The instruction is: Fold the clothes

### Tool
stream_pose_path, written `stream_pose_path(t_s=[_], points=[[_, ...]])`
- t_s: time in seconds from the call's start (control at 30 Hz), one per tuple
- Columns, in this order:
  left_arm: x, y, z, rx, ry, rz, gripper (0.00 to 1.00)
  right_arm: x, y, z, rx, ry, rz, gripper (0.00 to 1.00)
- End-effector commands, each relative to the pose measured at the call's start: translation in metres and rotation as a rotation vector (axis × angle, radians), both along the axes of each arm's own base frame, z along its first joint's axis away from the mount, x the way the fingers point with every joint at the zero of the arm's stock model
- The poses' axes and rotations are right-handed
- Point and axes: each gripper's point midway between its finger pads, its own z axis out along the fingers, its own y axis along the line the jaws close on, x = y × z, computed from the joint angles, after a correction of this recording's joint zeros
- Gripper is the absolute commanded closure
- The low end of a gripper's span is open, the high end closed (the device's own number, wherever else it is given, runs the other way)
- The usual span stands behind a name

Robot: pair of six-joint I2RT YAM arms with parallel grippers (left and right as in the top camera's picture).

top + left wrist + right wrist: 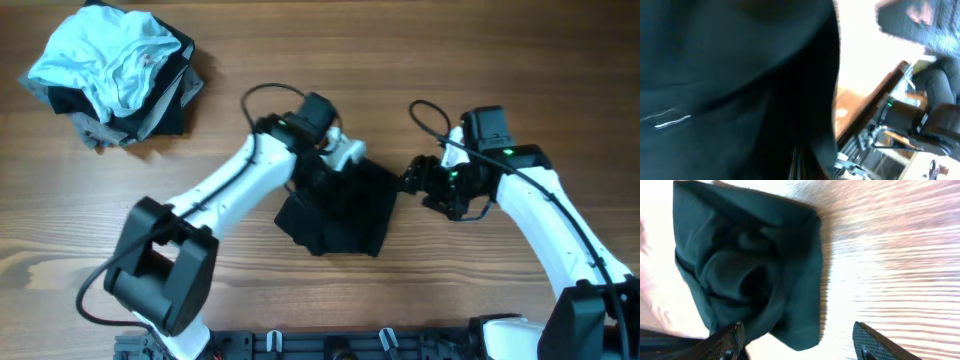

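Note:
The clothes, one black shirt [345,215], lie bunched in a rough square at the middle of the wooden table [300,305]. My left gripper [335,160] is over the middle of the shirt. Black fabric [715,75] fills the left wrist view and hides the fingers, and the jaws look shut on it. My right gripper [415,180] hovers just off the shirt's right edge. In the right wrist view the crumpled shirt [755,255] hangs between and beyond its fingers [875,342]. The right gripper [798,326] stands open, not touching the cloth.
A pile of other garments sits at the far left corner, a light-blue one [110,55] on top of grey and dark ones [150,115]. The arms' bases and a rail [340,345] line the near edge.

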Motion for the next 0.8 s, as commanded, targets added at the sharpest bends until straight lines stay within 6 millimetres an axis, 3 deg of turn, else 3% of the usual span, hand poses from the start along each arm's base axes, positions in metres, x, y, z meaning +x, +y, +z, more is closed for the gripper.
stream_pose_path(t_s=[0.0,0.07,0.17,0.3,0.4,0.47,0.57,0.6,0.63,0.67,0.77], points=[[-0.021,-0.036,0.007,-0.08,-0.002,-0.067,0.87,-0.001,0.013,0.02,0.083,-0.131,0.185,0.21],[-0.021,-0.038,0.01,-0.076,-0.007,-0.072,0.96,-0.009,0.026,0.028,0.154,-0.18,0.303,0.16],[-0.004,-0.019,0.024,-0.04,0.025,-0.005,0.88,-0.02,0.032,0.025,0.151,-0.141,0.33,0.13],[0.041,0.041,0.05,0.08,0.017,0.178,0.79,-0.027,0.04,0.008,0.096,-0.066,0.26,0.14],[0.071,0.086,0.052,0.149,-0.017,0.303,0.74,-0.026,0.06,0.002,0.114,-0.079,0.269,0.25],[0.082,0.103,0.052,0.146,-0.033,0.329,0.7,-0.028,0.07,-0.009,0.088,-0.002,0.189,0.36],[0.09,0.114,0.052,0.143,-0.048,0.349,0.66,-0.035,0.074,-0.032,0.02,0.154,0.029,0.66],[0.091,0.115,0.052,0.142,-0.051,0.353,0.66,-0.03,0.083,-0.034,0.049,0.133,0.052,0.66],[0.091,0.114,0.052,0.142,-0.051,0.352,0.64,-0.021,0.086,-0.033,0.066,0.088,0.077,0.88],[0.09,0.113,0.052,0.143,-0.05,0.348,0.62,-0.009,0.08,-0.03,0.052,0.044,0.063,0.96],[0.085,0.106,0.05,0.147,-0.041,0.325,0.55,0.03,0.051,-0.009,-0.001,-0.109,0.041,0.96]])
